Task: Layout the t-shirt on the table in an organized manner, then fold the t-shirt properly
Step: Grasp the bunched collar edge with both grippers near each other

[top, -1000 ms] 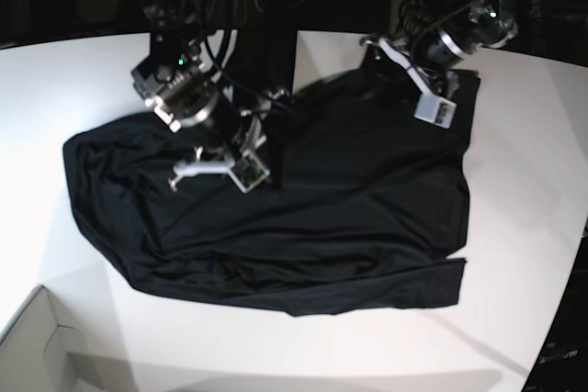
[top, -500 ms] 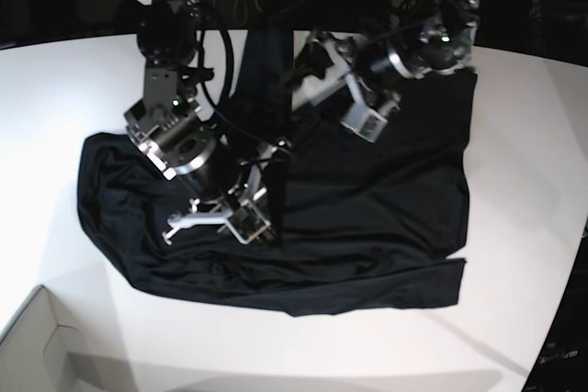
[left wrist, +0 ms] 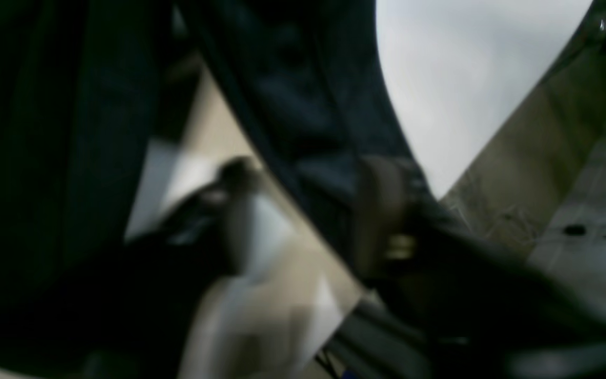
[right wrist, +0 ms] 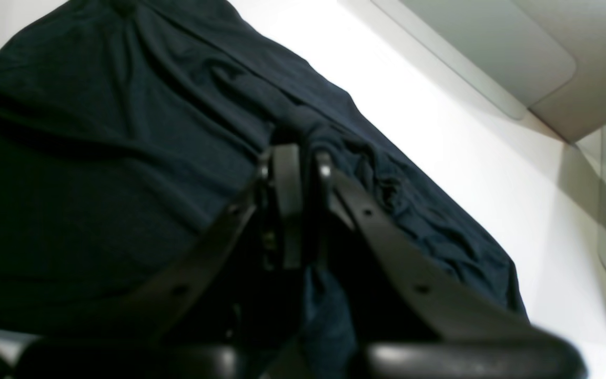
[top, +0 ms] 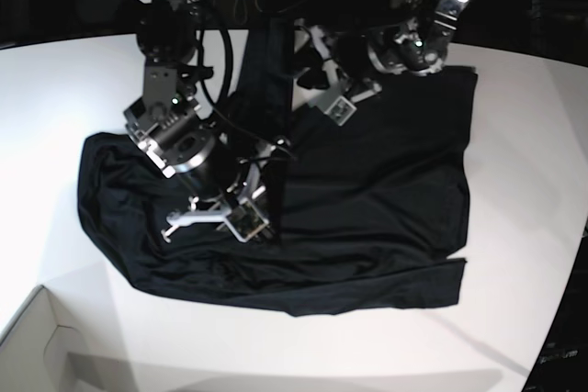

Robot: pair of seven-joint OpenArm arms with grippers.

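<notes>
Pinching a fold of the black t-shirt (right wrist: 124,173), the right gripper (right wrist: 296,158) has its 2 fingers pressed almost together, with a thin ridge of cloth caught between the tips. In the right wrist view the fabric spreads out beyond the fingertips and to their left, and some of it also hangs under the fingers. A strip of the white table (right wrist: 440,121) lies bare to the right of the gripper. In the base view this gripper (top: 246,218) sits low on the left half of the t-shirt (top: 377,208), and the cloth around it is wrinkled and bunched.

The left gripper (top: 333,98) is at the far edge of the garment, near the collar side, lifted a little above the table (top: 514,319). The left wrist view is very blurred. It shows a dark band of t-shirt (left wrist: 303,105) running down between the 2 fingers (left wrist: 382,210), and the gap between them looks partly closed, but I cannot tell if they really grip the cloth or only stand around it. In the base view a narrow dark strip of fabric stands up just beside this gripper, toward the back of the scene.

The rest of the t-shirt lies flat on the table in front of both grippers, with its near hem roughly straight and 1 corner sticking out at the right. A white box corner (top: 37,337) is well apart from both grippers.
</notes>
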